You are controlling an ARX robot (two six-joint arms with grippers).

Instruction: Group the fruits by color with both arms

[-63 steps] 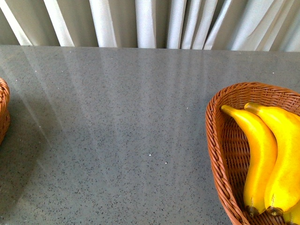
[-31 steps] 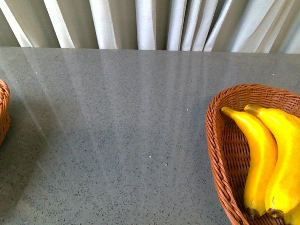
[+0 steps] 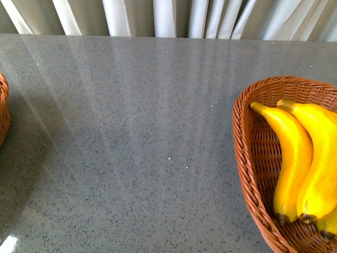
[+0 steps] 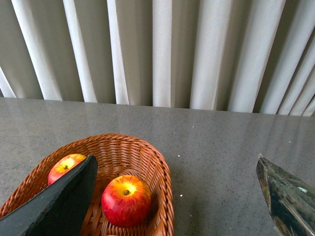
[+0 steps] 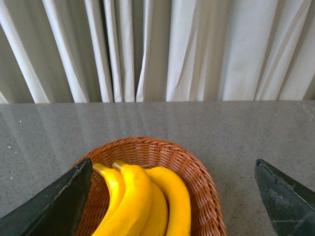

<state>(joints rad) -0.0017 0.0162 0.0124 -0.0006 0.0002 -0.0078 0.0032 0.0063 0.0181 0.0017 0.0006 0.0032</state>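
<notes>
Yellow bananas [image 3: 297,158] lie in a brown wicker basket [image 3: 245,158] at the right edge of the front view; the right wrist view shows four bananas [image 5: 133,201] in that basket [image 5: 199,184]. Two red apples [image 4: 126,200] with yellow blush lie in another wicker basket [image 4: 160,182] in the left wrist view; one apple [image 4: 64,167] is partly hidden by a finger. My left gripper [image 4: 176,196] is open above that basket's rim. My right gripper [image 5: 173,196] is open above the banana basket. Neither arm shows in the front view.
The grey speckled table [image 3: 137,142] stretches between the two baskets. The apple basket's edge [image 3: 3,105] shows at the far left of the front view. White pleated curtains [image 3: 168,16] hang behind the table's back edge.
The front view has shifted: the table's back edge and the banana basket now sit higher in the picture. The bananas lie as before.
</notes>
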